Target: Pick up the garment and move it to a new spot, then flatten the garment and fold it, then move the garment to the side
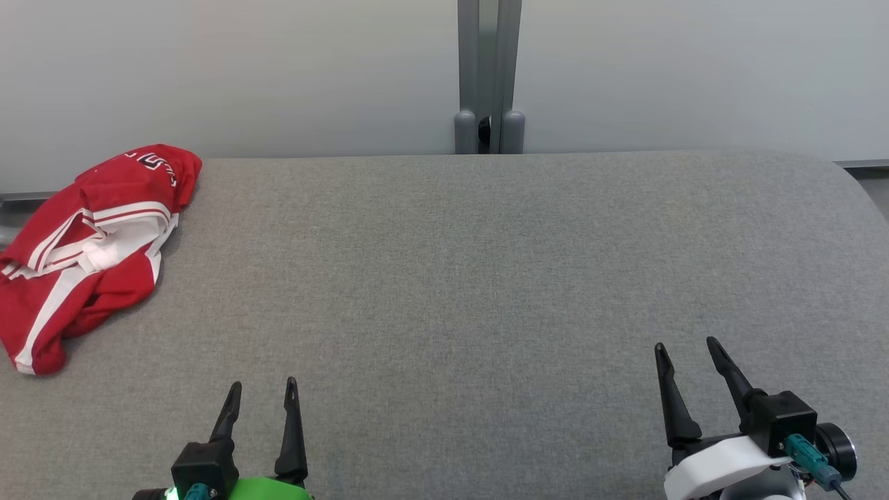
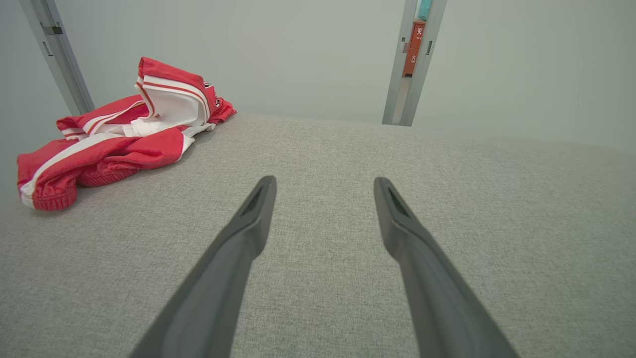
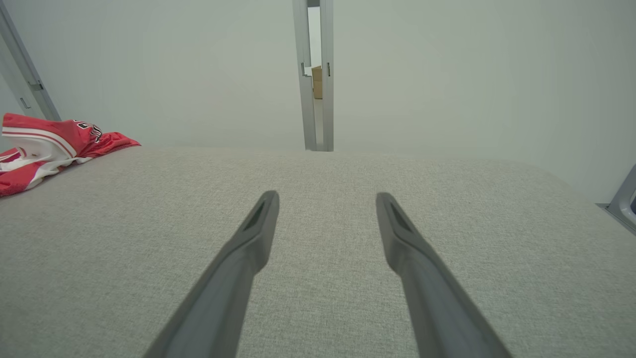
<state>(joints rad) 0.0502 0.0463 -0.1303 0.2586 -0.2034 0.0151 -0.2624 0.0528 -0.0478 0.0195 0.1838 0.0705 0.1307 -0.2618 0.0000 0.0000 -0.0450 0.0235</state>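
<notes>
A red garment [image 1: 90,250] with white stripes lies crumpled at the far left of the grey fabric table [image 1: 444,278], reaching the table's left edge. The left wrist view has the garment [image 2: 124,134] at its upper left, and the right wrist view catches the garment [image 3: 44,149] at its left edge. My left gripper [image 1: 264,389] stands open near the front edge, well to the right of and nearer than the garment, nothing between its fingers. My right gripper [image 1: 684,347] is open too, at the front right, over bare table.
A pale wall runs behind the table, with a grey metal post [image 1: 488,76] at its middle. The table's far right corner [image 1: 833,167] is rounded, with a strip of floor beyond it.
</notes>
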